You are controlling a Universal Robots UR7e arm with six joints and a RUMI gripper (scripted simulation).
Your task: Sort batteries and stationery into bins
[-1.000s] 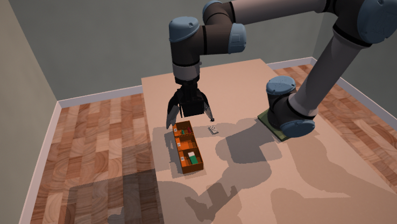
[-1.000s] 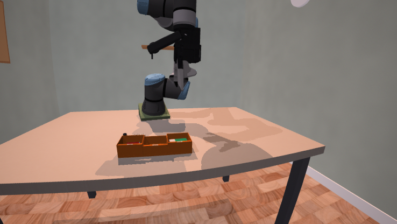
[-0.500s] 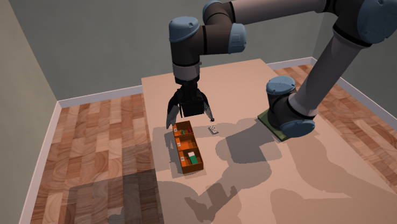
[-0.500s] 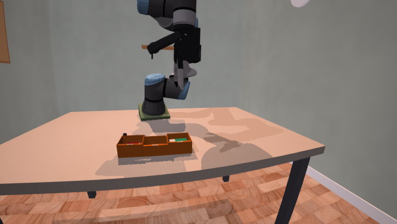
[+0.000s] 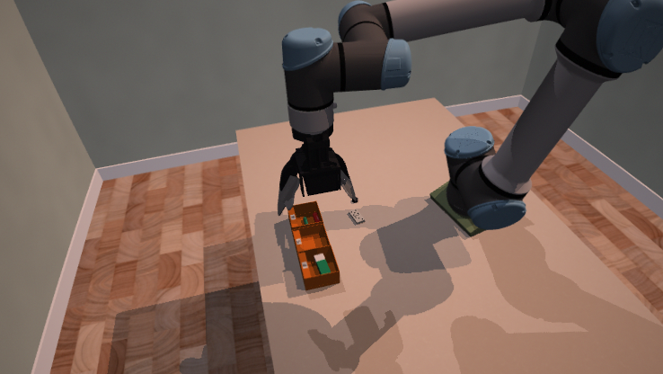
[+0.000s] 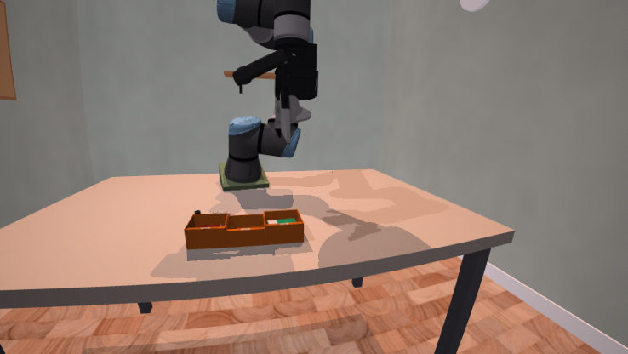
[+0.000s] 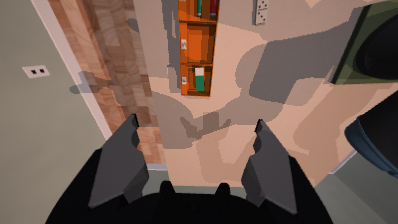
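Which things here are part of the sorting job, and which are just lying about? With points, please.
Job:
- orange bins [image 5: 321,281] [image 6: 246,239] [image 7: 216,35]
- green-and-white block [image 5: 323,266] [image 6: 285,220] [image 7: 200,82]
- green and red pieces, likely batteries

Lying about:
- dotted white tile [image 5: 356,216] [image 7: 261,12]

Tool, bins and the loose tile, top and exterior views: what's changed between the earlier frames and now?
Nothing visibly changed. No movement, grasp or release shows: the tool stands open above the table, and the orange bins, the green-and-white block inside one and the white dotted tile beside them all stayed put.
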